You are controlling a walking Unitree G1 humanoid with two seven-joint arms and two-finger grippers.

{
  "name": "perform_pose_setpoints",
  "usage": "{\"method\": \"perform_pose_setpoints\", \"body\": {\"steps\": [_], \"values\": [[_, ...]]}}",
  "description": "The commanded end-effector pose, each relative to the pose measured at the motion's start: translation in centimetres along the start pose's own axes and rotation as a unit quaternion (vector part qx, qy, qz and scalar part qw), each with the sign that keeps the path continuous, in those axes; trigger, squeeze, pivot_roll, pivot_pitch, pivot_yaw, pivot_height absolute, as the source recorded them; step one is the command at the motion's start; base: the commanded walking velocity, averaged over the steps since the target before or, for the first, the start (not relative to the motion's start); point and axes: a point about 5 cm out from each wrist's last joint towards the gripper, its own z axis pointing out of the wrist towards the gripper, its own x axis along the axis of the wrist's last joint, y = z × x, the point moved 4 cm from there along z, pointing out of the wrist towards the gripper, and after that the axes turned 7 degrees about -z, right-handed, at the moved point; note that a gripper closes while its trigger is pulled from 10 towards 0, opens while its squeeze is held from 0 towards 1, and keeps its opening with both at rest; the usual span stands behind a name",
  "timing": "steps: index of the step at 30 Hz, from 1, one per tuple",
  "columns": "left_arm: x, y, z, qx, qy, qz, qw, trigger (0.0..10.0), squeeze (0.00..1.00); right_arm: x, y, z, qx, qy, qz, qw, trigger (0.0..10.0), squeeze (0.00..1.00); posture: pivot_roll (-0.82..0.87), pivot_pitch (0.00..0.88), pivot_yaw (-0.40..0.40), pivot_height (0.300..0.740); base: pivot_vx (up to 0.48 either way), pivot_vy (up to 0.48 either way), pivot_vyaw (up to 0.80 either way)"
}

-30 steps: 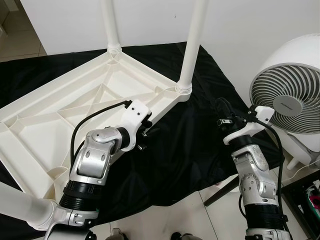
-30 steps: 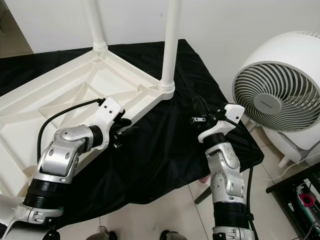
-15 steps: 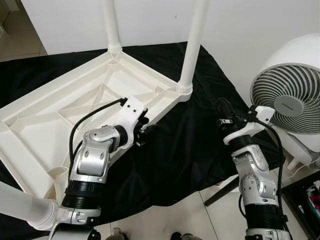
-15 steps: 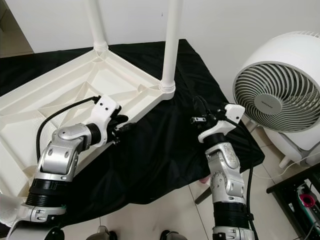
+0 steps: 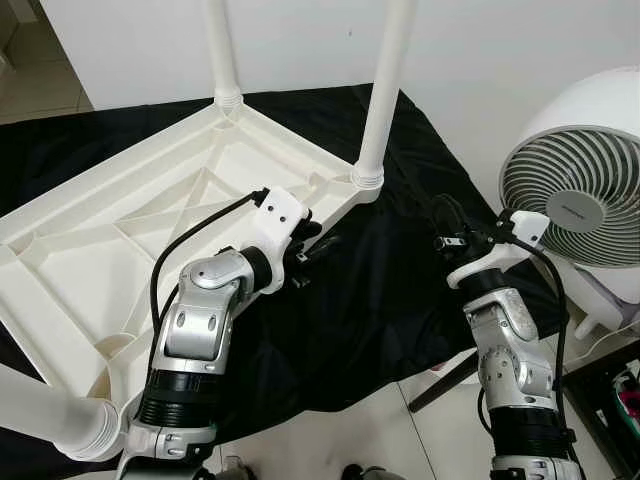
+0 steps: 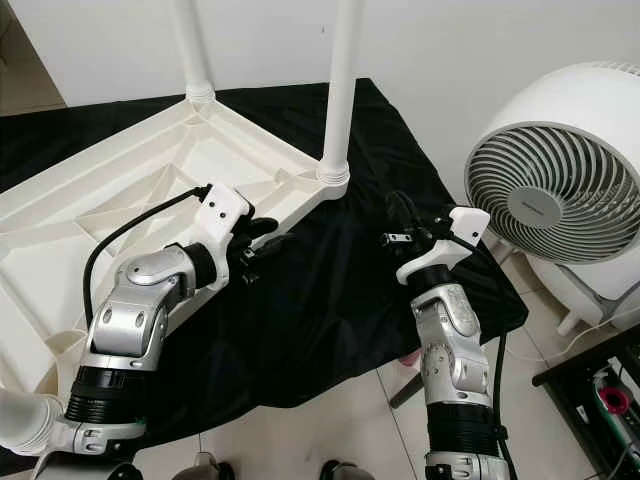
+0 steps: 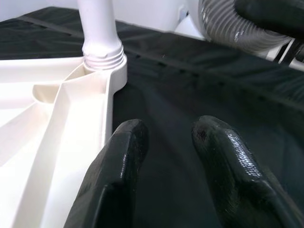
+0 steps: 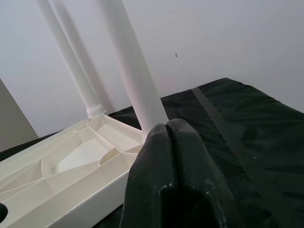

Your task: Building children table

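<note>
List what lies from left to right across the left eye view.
Upturned white table top → left gripper → screwed-in table leg → right gripper → white fan.

Upturned white table (image 6: 120, 190) on black cloth (image 6: 340, 290)

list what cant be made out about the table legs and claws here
- Leg tops: cut off by the eye views' top edge.
- Near-left leg: its upper part is cut by the left frame edge.
- Right claw: fingers pressed together; nothing seen between them.
- Left claw: open, empty.
</note>
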Motion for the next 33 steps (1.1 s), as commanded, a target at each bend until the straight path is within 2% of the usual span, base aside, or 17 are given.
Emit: {"method": "perform_pose_setpoints", "body": {"steps": [1,7,18,22,23,24,27,29,31,33], "values": [[0.7,-2.2,-0.3,0.122,0.028,-0.007,0.992,10.0,0.00,0.3,0.1,0.0,-0.003,0.007,-0.005,1.000,10.0,0.00,0.06,0.118,0.023,0.740,0.000,0.000,0.00],[1.1,-2.8,-0.4,0.153,0.050,-0.031,0.986,10.0,0.00,0.3,0.1,0.0,-0.006,0.010,-0.004,1.000,10.0,0.00,0.06,0.115,0.024,0.740,0.000,0.000,0.00],[1.5,-3.8,-0.7,0.186,0.063,-0.037,0.980,10.0,0.00,0.4,0.0,0.2,-0.006,0.012,-0.003,1.000,10.0,0.00,0.06,0.113,0.021,0.740,0.000,0.000,0.00],[1.8,-2.0,-0.1,0.130,0.073,-0.030,0.988,10.0,0.00,0.4,0.1,0.2,-0.005,0.012,-0.005,1.000,10.0,0.00,0.06,0.112,0.021,0.740,0.000,0.000,0.00],[1.8,-2.0,-0.1,0.130,0.073,-0.030,0.988,10.0,0.00,0.4,0.1,0.2,-0.005,0.012,-0.005,1.000,10.0,0.00,0.06,0.112,0.021,0.740,0.000,0.000,0.00],[2.0,-1.0,0.2,0.104,0.079,-0.027,0.991,10.0,0.00,0.4,0.1,0.2,-0.005,0.013,-0.005,1.000,10.0,0.00,0.06,0.113,0.021,0.740,0.000,0.000,0.00],[2.0,-0.8,0.2,0.098,0.081,-0.022,0.992,10.0,0.00,0.4,0.1,0.2,-0.006,0.013,-0.005,1.000,10.0,0.00,0.06,0.114,0.024,0.740,0.000,0.000,0.00],[2.0,-0.9,0.2,0.102,0.081,-0.022,0.991,10.0,0.00,0.4,0.1,0.2,-0.006,0.013,-0.005,1.000,10.0,0.00,0.06,0.114,0.024,0.740,0.000,0.000,0.00],[1.9,-2.4,0.0,0.144,0.076,-0.027,0.986,10.0,0.00,0.5,0.1,0.2,-0.007,0.014,-0.005,1.000,10.0,0.00,0.06,0.117,0.025,0.740,0.000,0.000,0.00],[1.8,-3.0,-0.1,0.163,0.075,-0.031,0.983,10.0,0.00,0.5,0.1,0.1,-0.008,0.014,-0.005,1.000,10.0,0.00,0.06,0.117,0.025,0.740,0.000,0.000,0.00]]}}
